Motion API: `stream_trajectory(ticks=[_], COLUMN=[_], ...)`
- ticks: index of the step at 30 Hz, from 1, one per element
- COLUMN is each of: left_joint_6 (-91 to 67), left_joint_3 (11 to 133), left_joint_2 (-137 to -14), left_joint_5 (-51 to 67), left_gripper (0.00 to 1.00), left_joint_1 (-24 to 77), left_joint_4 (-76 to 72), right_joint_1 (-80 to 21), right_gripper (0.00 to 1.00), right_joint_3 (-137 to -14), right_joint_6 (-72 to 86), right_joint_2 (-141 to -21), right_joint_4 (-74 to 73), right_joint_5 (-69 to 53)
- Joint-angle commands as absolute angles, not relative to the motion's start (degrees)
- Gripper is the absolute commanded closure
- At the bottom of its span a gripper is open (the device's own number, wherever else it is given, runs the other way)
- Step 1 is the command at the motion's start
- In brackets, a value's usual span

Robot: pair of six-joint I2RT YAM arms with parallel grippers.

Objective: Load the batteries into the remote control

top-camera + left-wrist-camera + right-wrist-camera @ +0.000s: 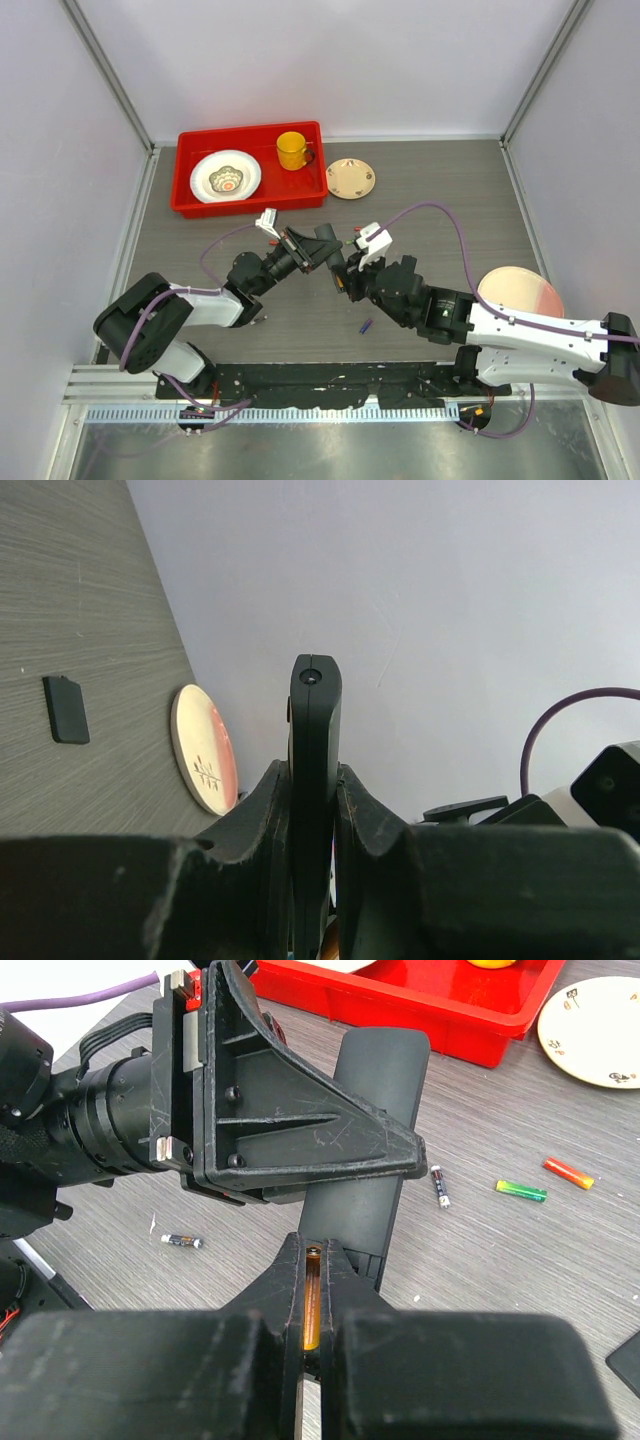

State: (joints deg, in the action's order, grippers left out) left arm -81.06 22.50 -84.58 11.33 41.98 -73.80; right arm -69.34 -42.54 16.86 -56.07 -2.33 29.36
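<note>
My left gripper [315, 777] is shut on the black remote control [315, 720], which it holds edge-on above the table. In the right wrist view the remote control [372, 1110] slopes down toward my right gripper [313, 1252], with its open lower end just past my fingertips. My right gripper is shut and presses on an orange battery [312, 1305], which lies in the open bay at that end. In the top view both grippers meet mid-table, left [322, 250] and right [344, 281]. Loose batteries lie on the table: a green-yellow one [521, 1190], a red-orange one [568, 1172] and a purple one [366, 326].
Two dark batteries [441, 1186] [185, 1241] also lie loose. The remote's small black back cover [66, 709] lies flat near a pink plate [520, 295]. A red tray [190, 200] at the back holds a white plate and a yellow cup [292, 150]. A small patterned plate [351, 178] sits beside the tray.
</note>
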Motion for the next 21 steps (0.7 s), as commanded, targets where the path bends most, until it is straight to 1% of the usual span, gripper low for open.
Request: stream_trajectory(ticks=[1, 9, 21], left_joint_6=[-81.6, -80.9, -80.8], left_joint_3=[25.1, 24.4, 24.0], left_joint_2=[-82.5, -81.3, -79.5], left_joint_5=[9.1, 5.9, 5.8], left_gripper=[1.0, 1.0, 1.0], left_joint_1=[41.7, 41.8, 41.8], left_joint_4=[-88.6, -88.6, -88.6], right_joint_1=[-70.0, -70.1, -70.0], right_gripper=[0.99, 0.99, 0.99], right_joint_3=[-44.6, -45.8, -48.8], right_joint_6=[18.9, 21.2, 23.9], right_joint_2=[-56.9, -58.6, -63.5], right_joint_4=[-2.5, -5.2, -10.3], right_joint_5=[29.9, 29.6, 30.6])
